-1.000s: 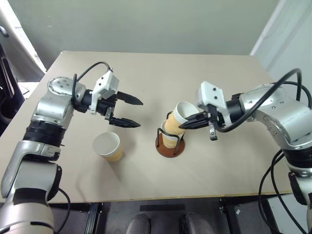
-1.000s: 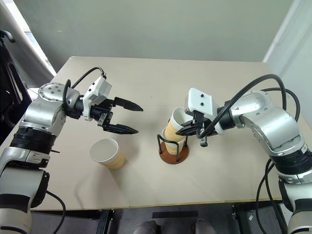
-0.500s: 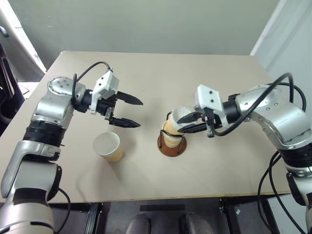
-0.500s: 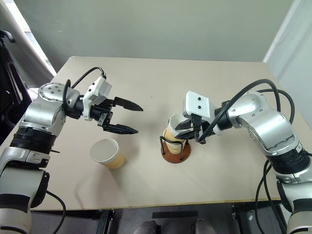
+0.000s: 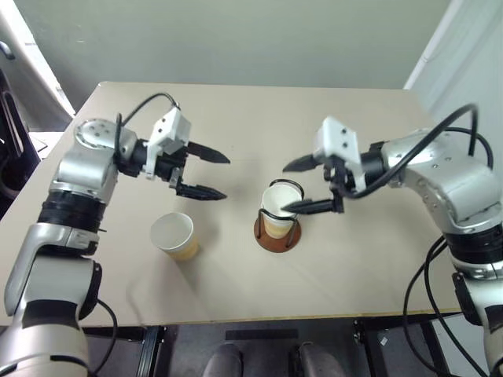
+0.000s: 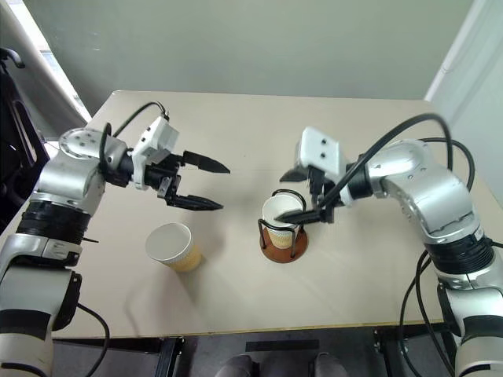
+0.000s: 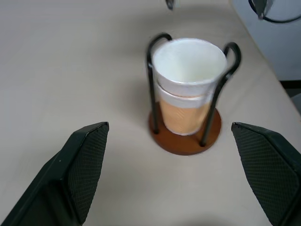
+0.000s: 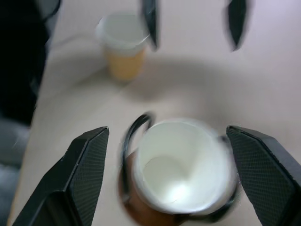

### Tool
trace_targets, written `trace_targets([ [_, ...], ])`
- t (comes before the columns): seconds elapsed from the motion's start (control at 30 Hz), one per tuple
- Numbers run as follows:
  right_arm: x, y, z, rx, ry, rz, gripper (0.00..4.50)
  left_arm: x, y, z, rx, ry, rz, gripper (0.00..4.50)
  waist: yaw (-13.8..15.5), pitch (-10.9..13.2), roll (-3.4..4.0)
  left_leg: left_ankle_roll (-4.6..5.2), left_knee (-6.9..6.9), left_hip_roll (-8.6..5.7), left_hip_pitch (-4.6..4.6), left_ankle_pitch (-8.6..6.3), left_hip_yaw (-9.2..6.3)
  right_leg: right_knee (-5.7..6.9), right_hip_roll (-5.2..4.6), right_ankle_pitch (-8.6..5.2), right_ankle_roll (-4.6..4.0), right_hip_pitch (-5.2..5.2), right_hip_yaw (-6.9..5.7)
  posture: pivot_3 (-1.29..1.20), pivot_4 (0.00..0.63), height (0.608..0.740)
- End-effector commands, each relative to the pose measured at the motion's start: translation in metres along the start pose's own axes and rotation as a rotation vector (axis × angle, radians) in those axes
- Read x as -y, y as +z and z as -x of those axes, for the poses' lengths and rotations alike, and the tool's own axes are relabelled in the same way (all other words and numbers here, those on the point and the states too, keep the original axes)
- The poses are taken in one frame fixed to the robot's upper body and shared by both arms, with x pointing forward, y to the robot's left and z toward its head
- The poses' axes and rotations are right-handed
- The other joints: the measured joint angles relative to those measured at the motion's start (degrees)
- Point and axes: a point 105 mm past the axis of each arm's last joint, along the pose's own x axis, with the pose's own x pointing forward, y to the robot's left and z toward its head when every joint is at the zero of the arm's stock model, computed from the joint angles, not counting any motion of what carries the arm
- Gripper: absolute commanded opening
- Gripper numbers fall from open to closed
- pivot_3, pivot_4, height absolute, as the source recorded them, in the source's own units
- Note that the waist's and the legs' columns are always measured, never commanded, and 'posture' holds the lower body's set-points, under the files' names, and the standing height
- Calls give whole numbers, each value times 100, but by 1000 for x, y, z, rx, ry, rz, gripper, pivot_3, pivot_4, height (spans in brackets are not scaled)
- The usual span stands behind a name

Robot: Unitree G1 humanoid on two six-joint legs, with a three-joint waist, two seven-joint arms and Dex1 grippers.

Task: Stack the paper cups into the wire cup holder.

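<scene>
Left eye view: right end effector (image 5: 301,185) spread wide, empty, above stacked paper cups (image 5: 277,210).

A square tabletop (image 5: 236,118) of pale beige, matt and unmarked, is seen from above. Behind its far edge a plain grey-green wall (image 5: 236,39) is set. Past the right far corner a lighter panel (image 5: 464,55) — white or pale grey — is seen, meeting the wall at an angle. Beyond the left edge daylight is let in, bright and washed out, beside a dark frame (image 6: 16,149). Below the near edge dark floor (image 5: 259,345) and black table supports are glimpsed.
</scene>
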Motion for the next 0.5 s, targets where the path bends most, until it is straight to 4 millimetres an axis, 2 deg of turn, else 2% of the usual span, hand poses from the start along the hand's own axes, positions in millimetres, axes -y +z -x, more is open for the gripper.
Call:
trace_targets([
  [0.03, 5, 20, 15, 98, -72, 5, 4061, -1, 27, 20, -11, 48, -93, 4500, -12, 0, 0, 1, -1, 0, 0, 0, 2, -1, 0, 0, 0, -1, 2, 0, 150, 740],
  [0.17, 1, 23, 20, 128, -64, -23, 4061, 21, 36, 25, -40, 3, -108, 4500, -31, 0, 1, 0, -16, 1, -1, 0, 3, 1, 3, 0, 0, -5, 1, 0, 150, 740],
  [0.37, -2, 21, 26, 147, -52, -45, 4061, 61, 35, 28, -144, -80, -102, 4500, -46, 0, 1, -2, -20, 2, 0, 1, 4, -7, 6, 0, 0, -8, 4, 0, 150, 740],
  [0.5, -1, 21, 27, 159, -47, -56, 4061, 77, 24, 42, -291, -93, -121, 4500, -53, 0, 1, -3, -19, 3, 5, 2, 3, 0, 7, -1, -1, -9, 5, 0, 150, 740],
])
